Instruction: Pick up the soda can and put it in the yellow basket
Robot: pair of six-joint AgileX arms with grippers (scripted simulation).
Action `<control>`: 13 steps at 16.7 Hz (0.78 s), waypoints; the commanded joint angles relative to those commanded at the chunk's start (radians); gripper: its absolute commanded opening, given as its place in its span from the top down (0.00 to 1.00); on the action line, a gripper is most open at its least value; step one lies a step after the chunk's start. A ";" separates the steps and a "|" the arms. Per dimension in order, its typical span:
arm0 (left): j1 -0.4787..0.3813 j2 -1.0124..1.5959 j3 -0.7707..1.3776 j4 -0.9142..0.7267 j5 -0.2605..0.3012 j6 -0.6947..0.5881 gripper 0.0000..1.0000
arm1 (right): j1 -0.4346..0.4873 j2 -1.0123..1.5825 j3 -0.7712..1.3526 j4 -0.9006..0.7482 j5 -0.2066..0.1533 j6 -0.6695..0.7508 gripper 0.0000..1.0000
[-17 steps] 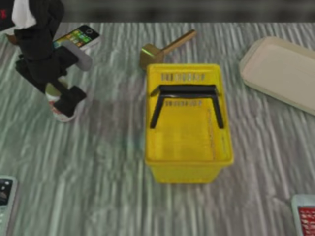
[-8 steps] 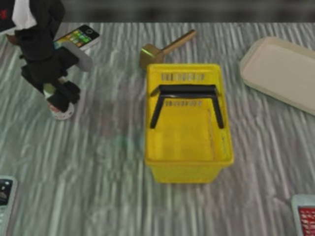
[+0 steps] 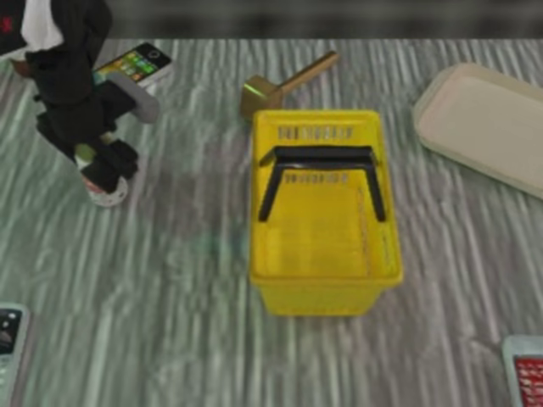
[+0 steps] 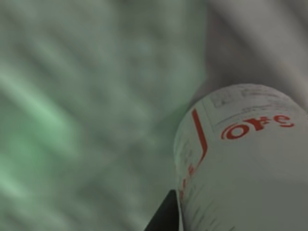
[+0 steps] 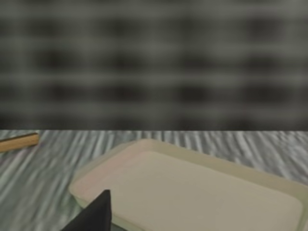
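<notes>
The soda can [image 3: 109,194], white with red markings, stands near the table's far left, mostly covered by my left gripper [image 3: 103,171]. That gripper reaches down from above and is shut on the can. In the left wrist view the can [image 4: 245,159] fills the near side, with one dark fingertip [image 4: 166,216] pressed against its wall. The yellow basket [image 3: 326,298] stands at the table's middle, to the right of the can, its black handle [image 3: 321,156] folded down across the opening. My right arm is out of the top view, parked by the beige tray.
A smartphone [image 3: 136,64] lies behind the left arm. A wooden mallet [image 3: 284,85] rests just behind the basket. A flat beige tray [image 3: 488,123] sits at the far right and shows in the right wrist view [image 5: 192,192]. Small devices lie at both front corners [image 3: 8,339] [image 3: 526,373].
The left gripper's fingers have drawn together around the can since one second ago. Nothing visible has shifted over the last half second.
</notes>
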 joint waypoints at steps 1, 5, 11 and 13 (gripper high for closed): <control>0.000 0.000 0.000 0.000 0.000 0.000 1.00 | 0.000 0.000 0.000 0.000 0.000 0.000 0.00; 0.001 -0.003 -0.001 0.000 0.000 0.001 1.00 | 0.000 0.000 0.000 0.000 0.000 0.000 0.00; -0.019 -0.008 -0.029 0.151 0.120 -0.049 1.00 | 0.000 0.000 0.000 0.000 0.000 0.000 0.00; -0.031 -0.013 -0.054 0.279 0.215 -0.094 1.00 | 0.000 0.000 0.000 0.000 0.000 0.000 0.00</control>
